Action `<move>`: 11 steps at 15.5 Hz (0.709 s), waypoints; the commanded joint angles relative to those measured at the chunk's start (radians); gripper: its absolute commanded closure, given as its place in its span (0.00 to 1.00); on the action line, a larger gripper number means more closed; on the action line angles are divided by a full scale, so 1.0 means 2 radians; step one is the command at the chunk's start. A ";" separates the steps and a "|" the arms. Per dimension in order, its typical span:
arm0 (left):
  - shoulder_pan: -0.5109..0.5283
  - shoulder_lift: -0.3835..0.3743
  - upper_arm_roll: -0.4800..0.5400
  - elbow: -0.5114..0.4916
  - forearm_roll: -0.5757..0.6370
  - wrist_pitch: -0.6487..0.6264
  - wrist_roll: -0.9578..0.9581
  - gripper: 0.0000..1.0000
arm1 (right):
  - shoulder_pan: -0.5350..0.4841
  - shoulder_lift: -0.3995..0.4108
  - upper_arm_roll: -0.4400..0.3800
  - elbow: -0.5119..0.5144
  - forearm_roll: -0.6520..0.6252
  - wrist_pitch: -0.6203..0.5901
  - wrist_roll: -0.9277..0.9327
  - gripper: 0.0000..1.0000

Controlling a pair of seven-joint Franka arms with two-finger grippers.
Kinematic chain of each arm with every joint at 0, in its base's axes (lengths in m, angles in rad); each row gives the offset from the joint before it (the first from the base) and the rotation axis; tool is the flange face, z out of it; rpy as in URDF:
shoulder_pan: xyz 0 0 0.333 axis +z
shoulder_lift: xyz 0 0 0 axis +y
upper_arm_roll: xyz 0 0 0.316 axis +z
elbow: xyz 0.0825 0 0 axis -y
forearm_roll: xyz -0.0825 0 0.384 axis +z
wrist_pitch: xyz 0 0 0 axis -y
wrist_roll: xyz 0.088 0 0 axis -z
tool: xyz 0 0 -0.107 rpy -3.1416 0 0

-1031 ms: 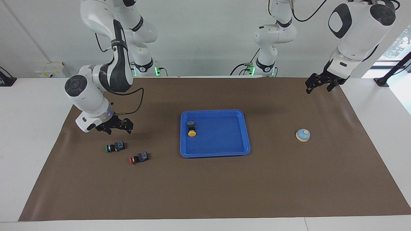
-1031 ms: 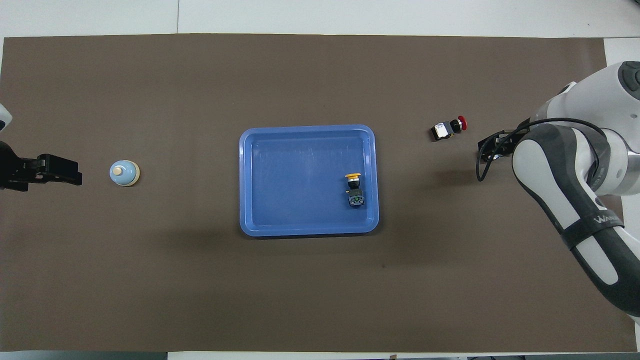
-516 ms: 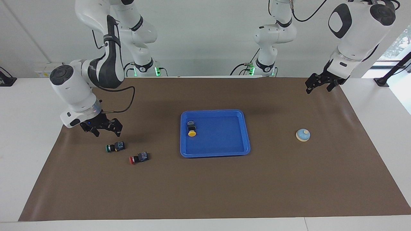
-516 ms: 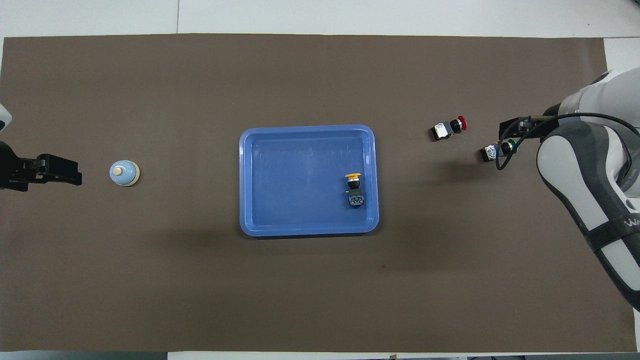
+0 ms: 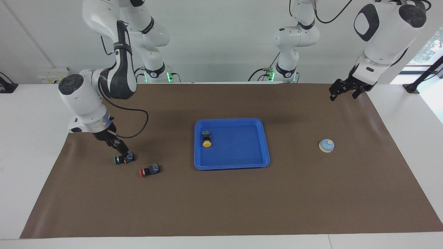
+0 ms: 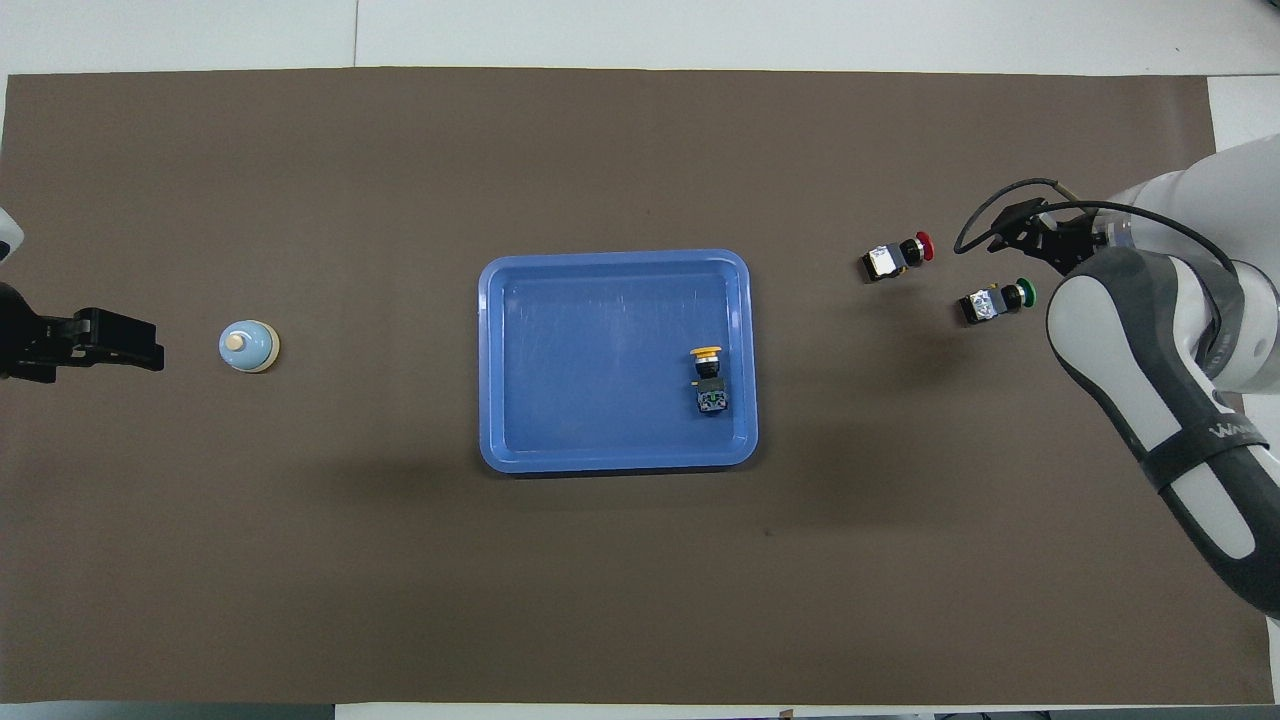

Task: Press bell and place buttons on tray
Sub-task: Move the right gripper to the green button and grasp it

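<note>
Green button lies just beneath your right claw, open and empty, poised to grasp it for the tray at three o'clock. Your left claw waits open, holding nothing.

White wall, white table under brown mat, window at one end.

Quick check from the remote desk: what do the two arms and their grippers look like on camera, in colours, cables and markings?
Both arms have glossy white shells with dark grey or black joint caps and panels. The right arm has a black strap with white lettering and a loose black cable looping down to its wrist. The right gripper and the left gripper are black two-finger units. Green lights glow at both bases.
</note>
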 commanded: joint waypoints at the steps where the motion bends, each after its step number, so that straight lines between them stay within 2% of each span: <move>1: -0.005 -0.004 0.005 0.001 -0.002 0.001 -0.001 0.00 | -0.002 0.015 0.003 -0.001 0.002 -0.008 0.103 0.00; 3: -0.005 -0.004 0.005 0.001 -0.002 0.001 -0.002 0.00 | 0.001 0.033 0.003 0.003 0.000 -0.001 0.161 0.00; 7: -0.005 -0.004 0.005 0.001 -0.002 0.001 -0.001 0.00 | -0.005 0.054 0.003 0.001 0.002 0.013 0.182 0.00; 11: -0.005 -0.004 0.005 0.001 -0.002 0.001 -0.001 0.00 | -0.014 0.054 0.003 -0.010 0.003 0.014 0.183 0.04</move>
